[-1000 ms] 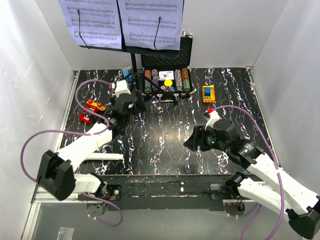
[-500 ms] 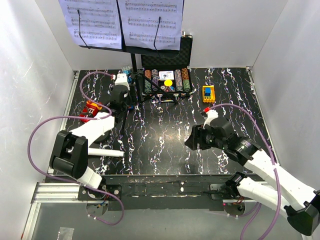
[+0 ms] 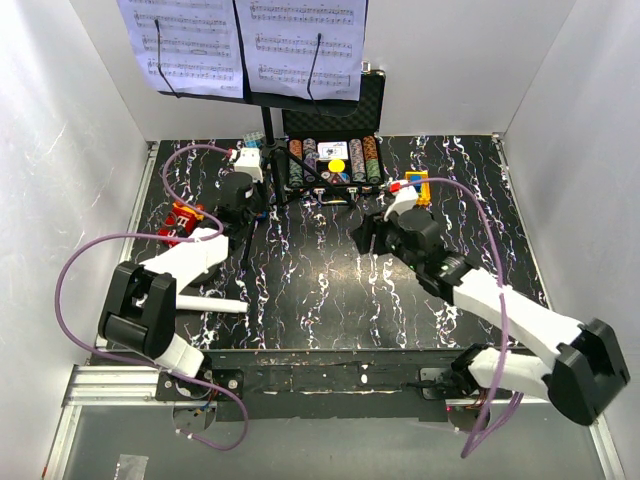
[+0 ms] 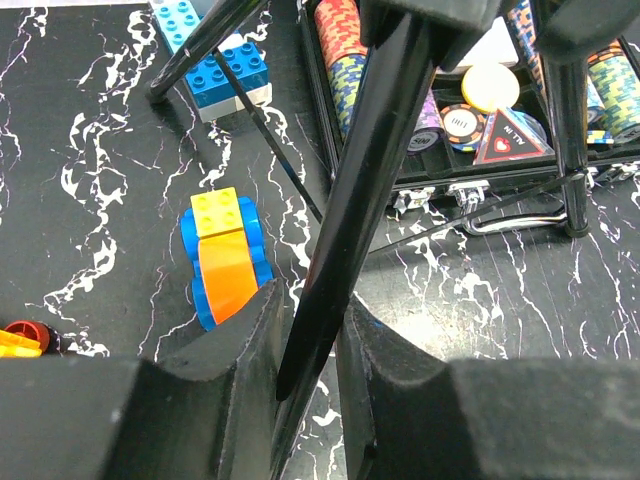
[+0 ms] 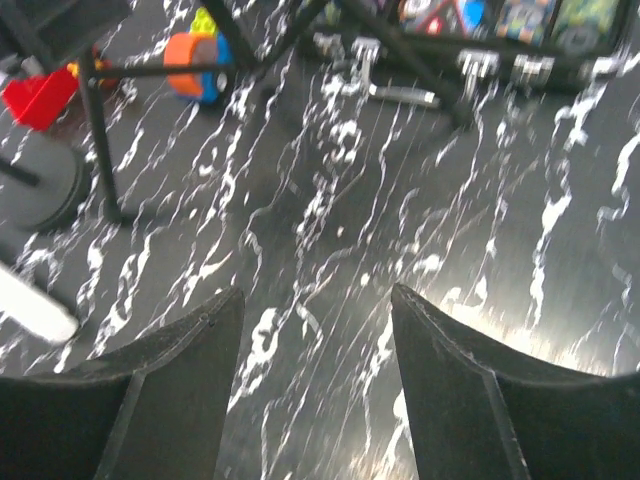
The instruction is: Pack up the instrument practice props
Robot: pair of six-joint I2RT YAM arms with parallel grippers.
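The left gripper point(image 4: 310, 312) pinches a black tripod leg of the music stand point(image 4: 385, 140), which rises between its fingers, just beside the poker chip case point(image 4: 325, 110). The right gripper point(image 5: 315, 330) hangs spread wide over the counter point(image 5: 330, 230), holding nothing, with the stand's legs near ahead.

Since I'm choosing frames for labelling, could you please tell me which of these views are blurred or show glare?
Right wrist: motion blur smears everything, and glare whitens the table by the open right hand. Left wrist: crisp on the poker chips and the stand leg gripped by the left hand. Top external: sharp, evenly lit.
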